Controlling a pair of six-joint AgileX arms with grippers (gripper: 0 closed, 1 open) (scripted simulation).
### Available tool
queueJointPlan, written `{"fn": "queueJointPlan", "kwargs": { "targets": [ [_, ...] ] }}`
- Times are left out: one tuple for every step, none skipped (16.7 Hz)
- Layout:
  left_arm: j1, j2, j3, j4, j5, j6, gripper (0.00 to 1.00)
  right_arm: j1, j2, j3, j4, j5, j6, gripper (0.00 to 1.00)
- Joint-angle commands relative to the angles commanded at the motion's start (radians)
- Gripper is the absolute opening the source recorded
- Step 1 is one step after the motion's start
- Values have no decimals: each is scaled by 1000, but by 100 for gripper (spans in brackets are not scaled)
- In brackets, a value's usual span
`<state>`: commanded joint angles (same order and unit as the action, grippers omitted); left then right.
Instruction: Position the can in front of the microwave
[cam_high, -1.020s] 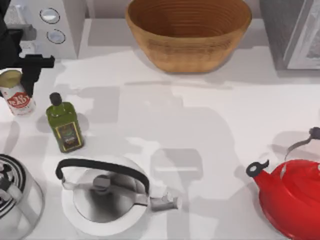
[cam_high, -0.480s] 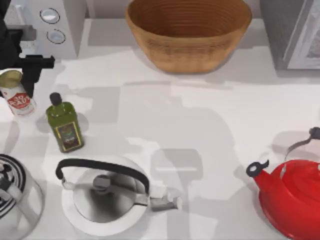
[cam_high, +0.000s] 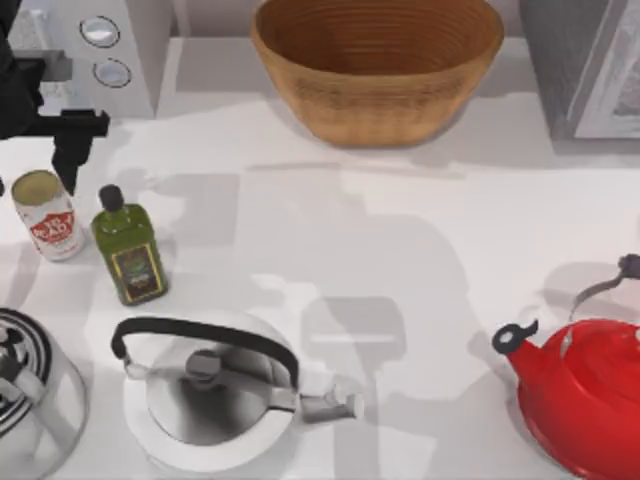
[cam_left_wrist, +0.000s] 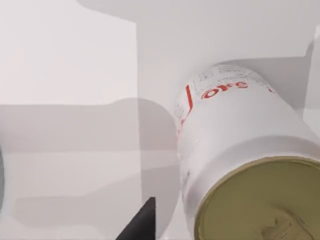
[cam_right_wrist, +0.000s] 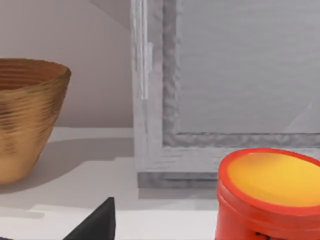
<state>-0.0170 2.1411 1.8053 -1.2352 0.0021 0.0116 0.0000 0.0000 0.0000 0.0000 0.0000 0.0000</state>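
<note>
White can (cam_high: 45, 214): upright on table (cam_high: 400, 250), far left, near of microwave (cam_high: 110, 50).
Left claw (cam_high: 40, 150): above can; grip: cannot tell.

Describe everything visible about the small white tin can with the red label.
The small white cylindrical tin can stands upright on the white table at its left side, in front of the light grey microwave. It has a red label and dull gold-olive lid, beside the green oil bottle. The left gripper hovers above it, not gripping.
</note>
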Motion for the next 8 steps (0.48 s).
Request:
{"fn": "queueJointPlan", "kwargs": {
  "targets": [
    [0,0,0,0,0,0,100,0,0,0,0,0,0,100],
    [0,0,0,0,0,0,100,0,0,0,0,0,0,100],
    [0,0,0,0,0,0,100,0,0,0,0,0,0,100],
    [0,0,0,0,0,0,100,0,0,0,0,0,0,100],
    [0,0,0,0,0,0,100,0,0,0,0,0,0,100],
    [0,0,0,0,0,0,100,0,0,0,0,0,0,100],
    [0,0,0,0,0,0,100,0,0,0,0,0,0,100],
    [0,0,0,0,0,0,100,0,0,0,0,0,0,100]
  ]
}}
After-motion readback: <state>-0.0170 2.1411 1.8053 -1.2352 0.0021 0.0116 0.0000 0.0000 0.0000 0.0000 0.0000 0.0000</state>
